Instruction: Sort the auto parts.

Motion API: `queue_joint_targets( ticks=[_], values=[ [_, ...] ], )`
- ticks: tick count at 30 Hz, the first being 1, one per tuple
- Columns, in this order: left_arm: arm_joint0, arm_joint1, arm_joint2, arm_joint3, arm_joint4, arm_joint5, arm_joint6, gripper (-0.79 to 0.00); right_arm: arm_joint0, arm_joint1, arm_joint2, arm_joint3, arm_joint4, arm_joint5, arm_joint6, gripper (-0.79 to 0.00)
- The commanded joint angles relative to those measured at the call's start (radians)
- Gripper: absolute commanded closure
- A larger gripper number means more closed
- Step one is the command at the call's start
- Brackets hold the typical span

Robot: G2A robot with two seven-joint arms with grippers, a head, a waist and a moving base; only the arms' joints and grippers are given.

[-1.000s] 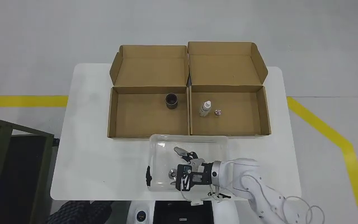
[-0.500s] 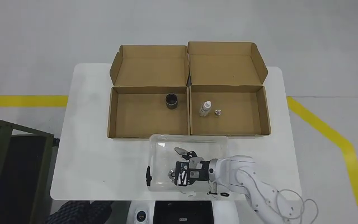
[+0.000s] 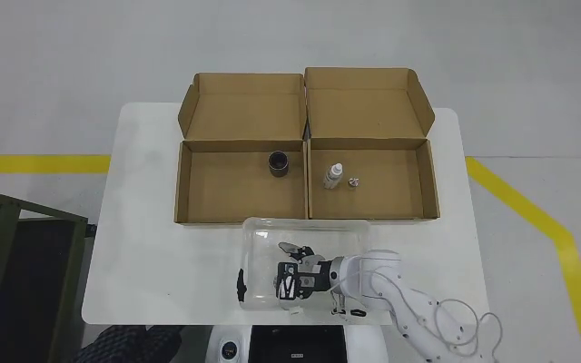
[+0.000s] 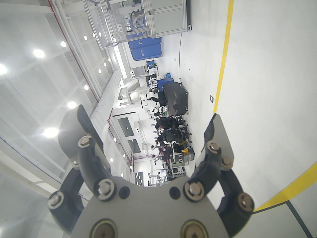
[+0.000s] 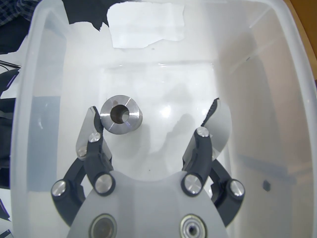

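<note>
A: Far left of the white table (image 3: 145,227)?

B: Left box (image 3: 227,191), brown cardboard, lid folded back. Inside, one dark ring (image 3: 278,163), upright, near the back right corner.

A: Next over?

B: Right box (image 3: 390,186), touching the first along one wall, lid folded back too. Holds a small bottle (image 3: 333,174) standing upright at the left end. Just beside that, a small metal piece (image 3: 355,181).

A: And in front of the boxes?

B: Clear tub (image 3: 263,223), just in front of where the two boxes meet, close to the table's front edge. Bits of black tape on its left end.

A: Anything in the tub?

B: Metal sleeve (image 5: 121,117), short and shiny, with a hole through the middle facing up. Sitting on the tub floor, toward the left end.

A: Right pincer (image 5: 154,112)?

B: Down inside the tub, spread wide, gripping nothing. Sleeve between the jaws but off to one side, right against one finger (image 5: 95,122) and seemingly touching it, well apart from the other. Arm coming in over the tub's right end.

A: Left pincer (image 4: 147,117)?

B: Also spread wide, nothing between the jaws. Pointed away from the table, toward the hall floor and its yellow line (image 4: 224,50).
</note>
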Motion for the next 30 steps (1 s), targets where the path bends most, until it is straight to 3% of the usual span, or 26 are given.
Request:
queue_joint_targets(
  ticks=[1, 12, 21, 25, 30],
  values=[
    [0.0, 0.0, 0.0, 0.0, 0.0, 0.0, 0.0, -0.785, 0.007, -0.001, 0.0, 0.007, 0.003, 0.008, 0.0, -0.646],
    [0.0, 0.0, 0.0, 0.0, 0.0, 0.0, 0.0, -0.785, 0.018, 0.005, 0.013, 0.013, 0.019, -0.007, -0.014, -0.397],
    [0.0, 0.0, 0.0, 0.0, 0.0, 0.0, 0.0, -0.785, 0.042, 0.0, -0.017, 0.039, 0.017, -0.01, -0.031, -0.351],
    [0.0, 0.0, 0.0, 0.0, 0.0, 0.0, 0.0, -0.785, 0.051, -0.001, -0.023, 0.05, 0.023, -0.008, -0.031, -0.237],
    [0.0, 0.0, 0.0, 0.0, 0.0, 0.0, 0.0, -0.785, 0.052, 0.0, -0.02, 0.049, 0.059, -0.02, -0.03, -0.012]
  ],
)
